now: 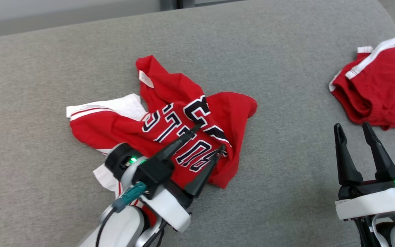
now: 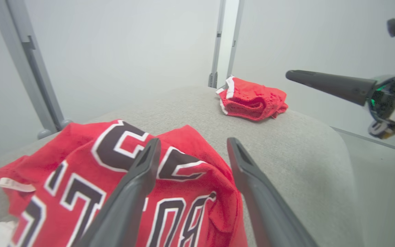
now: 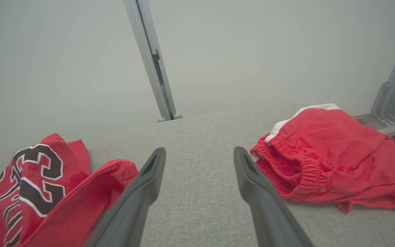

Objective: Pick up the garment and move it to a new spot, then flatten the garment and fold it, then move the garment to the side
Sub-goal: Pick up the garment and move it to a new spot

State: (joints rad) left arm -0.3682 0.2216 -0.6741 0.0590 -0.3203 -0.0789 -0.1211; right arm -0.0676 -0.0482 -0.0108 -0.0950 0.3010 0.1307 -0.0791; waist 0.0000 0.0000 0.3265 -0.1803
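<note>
The garment (image 1: 170, 127) is a red jersey with dark, white-edged letters and white trim, lying crumpled on the grey padded surface (image 1: 269, 171) left of centre. My left gripper (image 1: 210, 137) hovers over its near right part, open, with the lettered cloth below the fingers and nothing held between them. The left wrist view shows the left gripper (image 2: 193, 140) spread above the garment (image 2: 115, 178). My right gripper (image 1: 351, 124) stands open over bare surface at the lower right. In the right wrist view the right gripper (image 3: 199, 149) is apart from the garment (image 3: 46, 192) at its left.
A pair of red shorts (image 1: 382, 92) with white stripes lies bunched at the right edge, just beyond my right gripper; these shorts (image 3: 327, 154) sit close to its right finger. Grey posts (image 3: 153, 61) and a pale wall stand behind the surface.
</note>
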